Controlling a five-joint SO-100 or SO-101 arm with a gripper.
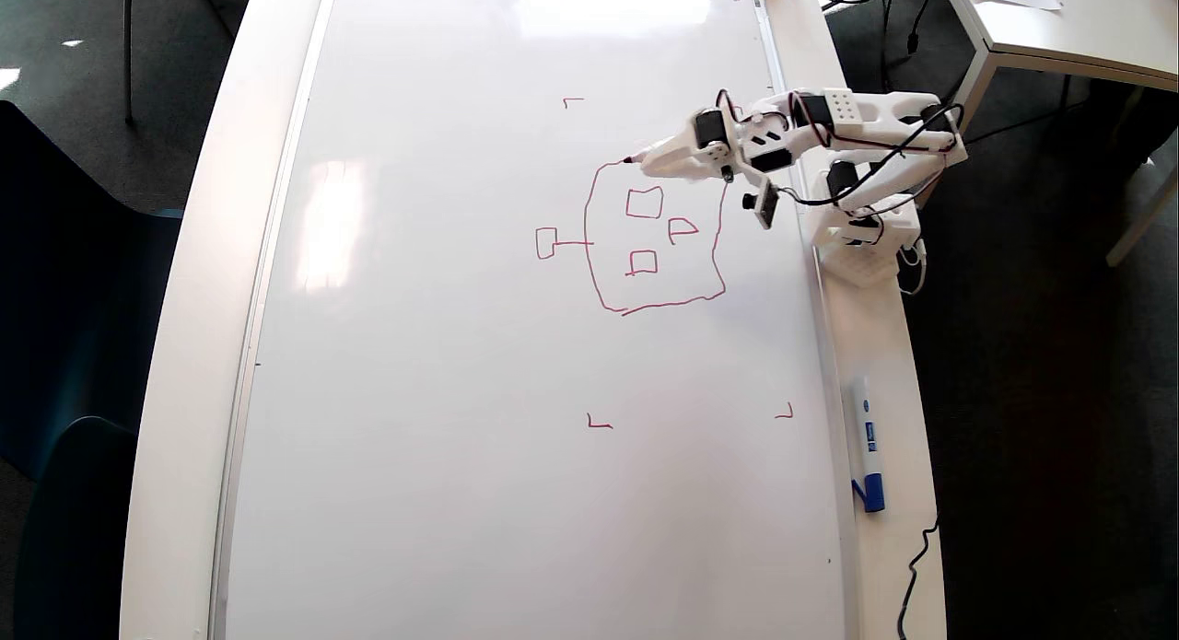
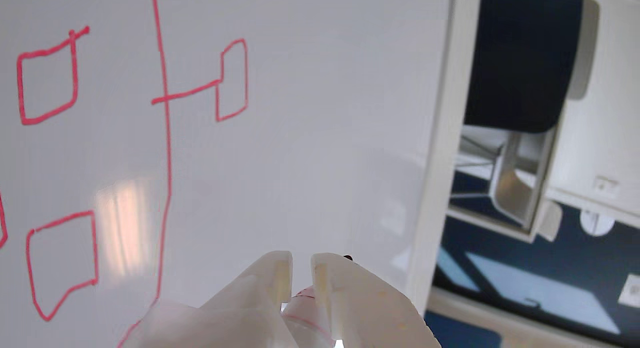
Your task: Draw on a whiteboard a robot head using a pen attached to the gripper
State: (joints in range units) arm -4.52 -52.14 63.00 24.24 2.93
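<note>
The whiteboard [image 1: 442,345] lies flat and fills most of the overhead view. On it is the robot head [image 1: 656,239], a red wobbly outline holding two small squares and a D shape, with a stalked small box [image 1: 546,243] to its left. My gripper [image 1: 656,157] reaches over the outline's upper edge and is shut on the pen [image 1: 637,158], whose red tip touches the board at the outline's upper left corner. In the wrist view the white fingers [image 2: 277,278] clamp the pen [image 2: 305,302]; the whiteboard [image 2: 325,112], the outline [image 2: 166,147] and the stalked box [image 2: 232,80] lie beyond.
The arm's base [image 1: 861,249] stands on the white table strip right of the board. A blue-capped marker [image 1: 867,451] lies on that strip nearer the front. Small red corner marks [image 1: 599,424] sit around the drawing. A second table [image 1: 1059,23] is at the upper right.
</note>
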